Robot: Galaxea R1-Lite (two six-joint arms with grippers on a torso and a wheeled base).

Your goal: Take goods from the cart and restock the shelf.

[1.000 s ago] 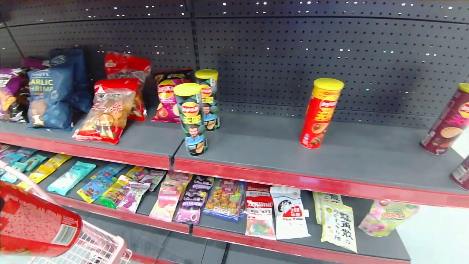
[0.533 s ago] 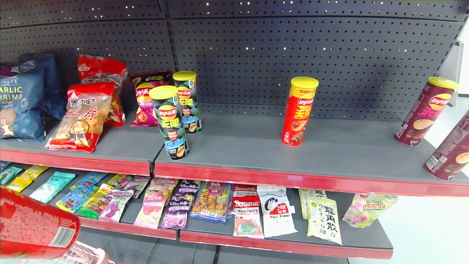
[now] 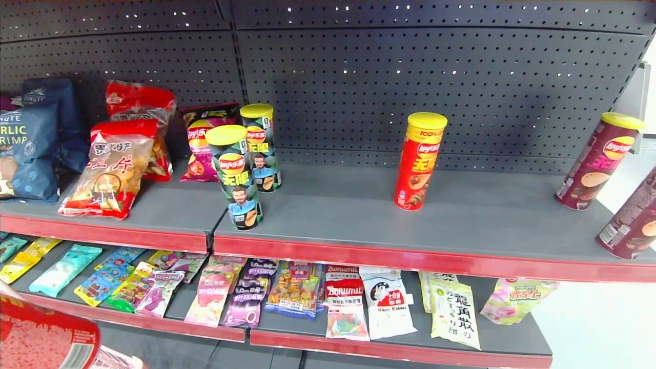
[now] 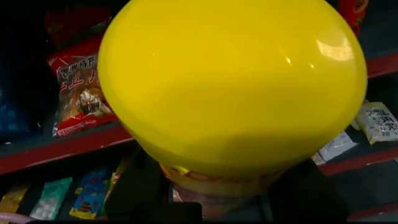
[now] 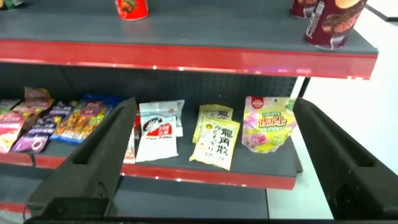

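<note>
One red chip can (image 3: 43, 341) with a yellow lid (image 4: 230, 81) is clamped in the left gripper (image 4: 217, 196). The gripper's dark fingers (image 4: 140, 190) press its sides just under the lid. The can is held about level with the upper shelf board and not yet on the shelf. A sliver of pink cart (image 3: 120, 361) shows just beside this gripper. The right gripper (image 5: 211, 155) carries nothing, and its jaws stand wide apart.

Restocking looks partly done. Ahead of the left gripper, the upper shelf (image 3: 359, 215) already bears five standing cans. Two are dark green cans (image 3: 236, 177), one behind the other. A matching red shelf can (image 3: 419, 161) stands toward the right gripper's side, and two maroon cans (image 3: 597, 161) stand farther out that way. Wide bare stretches lie between them. By my judgement, the held can must be raised, set upright in a gap, perhaps by its red twin, and released. How much remains in the cart cannot be told.

The shelf board is grey with a red front lip, backed by a dark perforated panel (image 3: 410, 66). Snack bags (image 3: 110, 171) lean above the left gripper. Straight ahead of the right gripper, the lower shelf (image 5: 186, 177) holds a row of flat sweet packets (image 5: 214, 137). Pale floor (image 3: 599, 328) lies beyond the shelf's end.
</note>
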